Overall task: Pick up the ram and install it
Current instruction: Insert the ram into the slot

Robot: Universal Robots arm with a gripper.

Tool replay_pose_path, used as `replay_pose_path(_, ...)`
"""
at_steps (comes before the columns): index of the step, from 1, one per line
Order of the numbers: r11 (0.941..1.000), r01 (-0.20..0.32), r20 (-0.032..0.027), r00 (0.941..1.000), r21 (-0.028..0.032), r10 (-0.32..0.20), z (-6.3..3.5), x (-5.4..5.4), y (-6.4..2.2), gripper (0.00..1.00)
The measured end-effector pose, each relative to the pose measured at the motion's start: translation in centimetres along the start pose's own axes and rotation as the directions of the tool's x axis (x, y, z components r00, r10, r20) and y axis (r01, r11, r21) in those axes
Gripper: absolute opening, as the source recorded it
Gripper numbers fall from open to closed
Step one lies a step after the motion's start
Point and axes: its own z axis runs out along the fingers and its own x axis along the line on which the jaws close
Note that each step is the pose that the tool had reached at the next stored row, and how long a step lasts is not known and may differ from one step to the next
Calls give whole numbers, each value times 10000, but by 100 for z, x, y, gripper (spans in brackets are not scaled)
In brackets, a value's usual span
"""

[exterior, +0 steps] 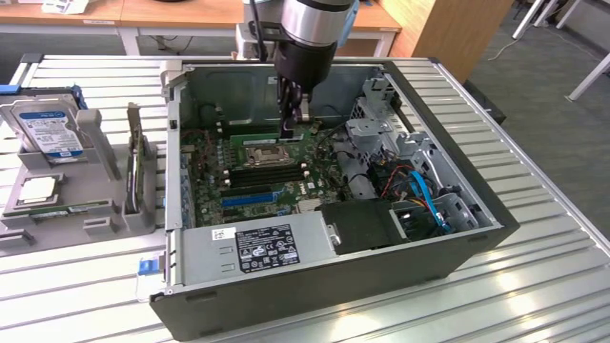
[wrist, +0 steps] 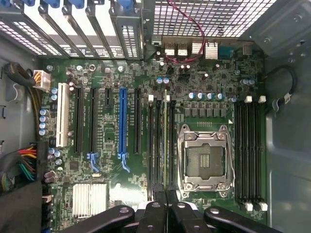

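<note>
here, your black two-fingered tool [exterior: 293, 126] reaches straight down into the open dark grey computer case [exterior: 333, 286]. the case lies on its side on the slatted metal tabletop [exterior: 533, 286], so the green motherboard [exterior: 257, 182] faces up and the slots can be reached from above. the long, narrow green ram stick [wrist: 165, 141] is held on edge above one of the black memory slots just beside the silver processor socket [wrist: 204, 158], lined up along the slot. gripped by its thin faces like that, it should go down without twisting.

in the wrist view the fingers are drawn almost together and the ram stick runs out from between their tips. judge the tool as pinched on the near end of the ram stick, not merely resting on it. you can tell that the ram stick is not yet pushed home, because it is still above the slot.

off to the exterior view's left, a silver hard drive with a blue-white label [exterior: 43, 128] stands in a grey holder [exterior: 86, 223], well apart from the work.
</note>
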Motion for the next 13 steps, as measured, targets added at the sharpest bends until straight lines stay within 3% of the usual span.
replay_pose_path(13,10000,0,-1,10000,1,0,110,4,-4,11)
